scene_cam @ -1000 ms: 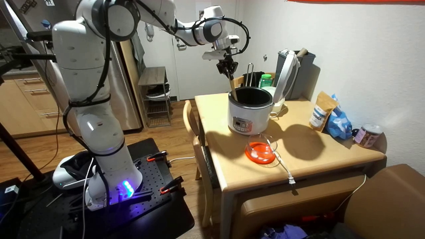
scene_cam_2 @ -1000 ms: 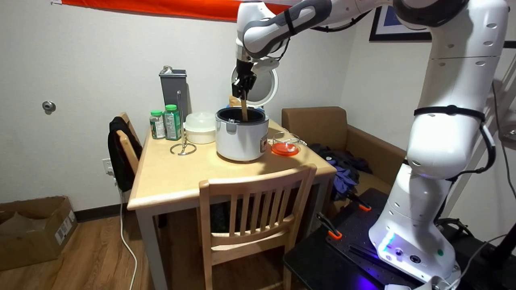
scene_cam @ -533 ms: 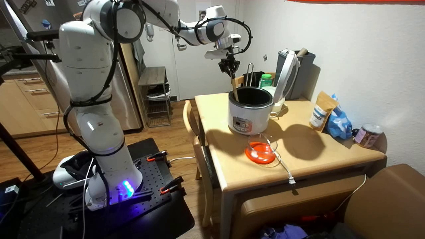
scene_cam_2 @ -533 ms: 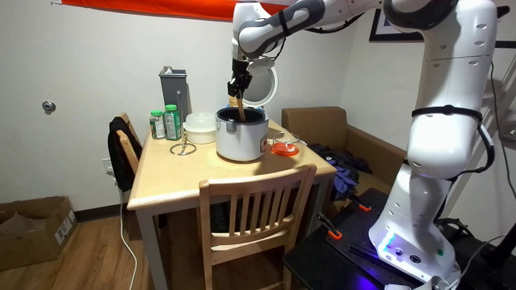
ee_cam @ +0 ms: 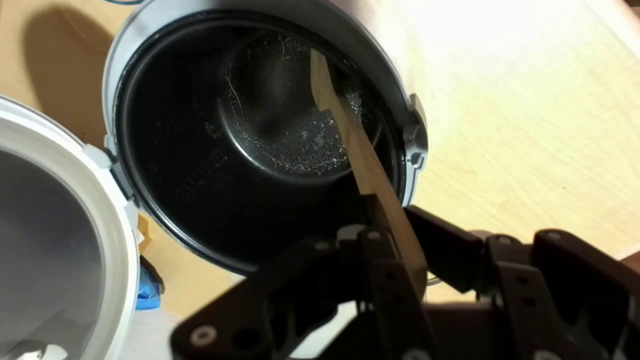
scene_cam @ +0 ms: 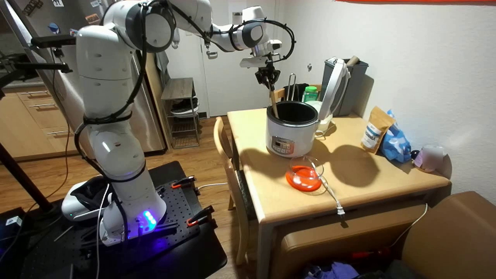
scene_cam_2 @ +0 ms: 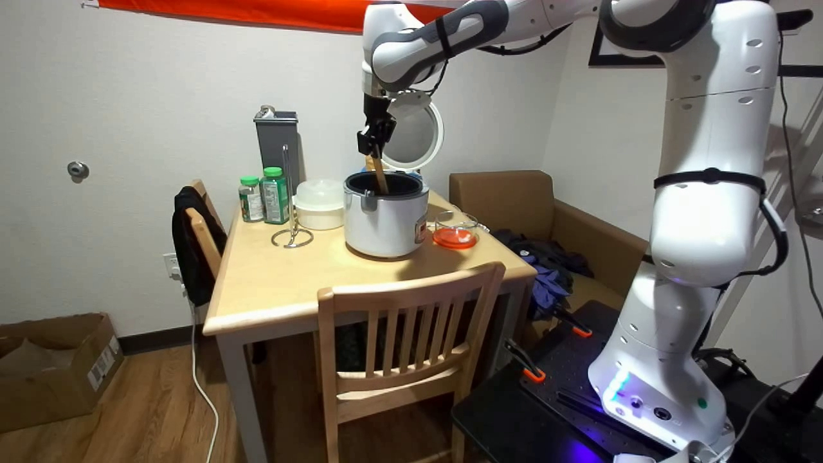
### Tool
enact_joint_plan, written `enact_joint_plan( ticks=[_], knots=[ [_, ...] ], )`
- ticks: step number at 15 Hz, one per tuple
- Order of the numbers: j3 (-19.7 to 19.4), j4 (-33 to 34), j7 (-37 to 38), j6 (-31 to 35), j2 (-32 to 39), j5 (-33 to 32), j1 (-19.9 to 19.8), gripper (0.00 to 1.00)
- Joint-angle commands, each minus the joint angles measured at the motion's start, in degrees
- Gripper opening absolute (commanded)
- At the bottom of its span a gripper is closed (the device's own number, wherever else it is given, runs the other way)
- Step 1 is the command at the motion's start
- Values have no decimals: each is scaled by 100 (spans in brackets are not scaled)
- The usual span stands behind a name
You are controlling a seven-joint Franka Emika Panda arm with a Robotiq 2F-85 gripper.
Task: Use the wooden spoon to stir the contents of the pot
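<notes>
Your black jointed fingers [ee_cam: 442,245] pinch the handle of the thin, long, brownish wooden spoon [ee_cam: 361,152]; its lower end slants down inside the wide, cream-white cylindrical pot [scene_cam: 290,132] with the dark lining; you cannot tell whether the tip touches the bottom, and no food clearly shows there, only pale specks or scratches. The stirring seems to be in hand; your likeliest trouble is the spoon twisting in the grasp, since you hold it near its upper end and any drag at the tip gets leverage; press down hard and the handle may slide up between the fingers, or the tip may scrape the lining. The spoon runs close to the rim by the grey, blocky latch [ee_cam: 416,137], so a wide sweep that way could lever it against the edge; nothing visible braces the pot, so it might tilt, skid on the pale wooden surface [scene_cam_2: 276,276], or, shoved the wrong way, bump the flat, round red disc [scene_cam: 304,186] near it; swing toward the hinge and you may knock the raised, round white lid [ee_cam: 50,240].
</notes>
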Motion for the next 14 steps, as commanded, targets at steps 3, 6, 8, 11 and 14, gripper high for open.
enact_joint_plan(
  ticks=[3, 6, 8, 11, 14],
  knots=[
    [76, 308, -179, -185, 356, 306, 40, 31],
    [95, 359, -183, -201, 464, 361, 88, 40],
    [110, 395, -180, -203, 484, 338, 117, 48],
    [117, 463, -170, -189, 456, 313, 160, 54],
    [127, 552, -155, -185, 369, 285, 200, 58]
  ],
)
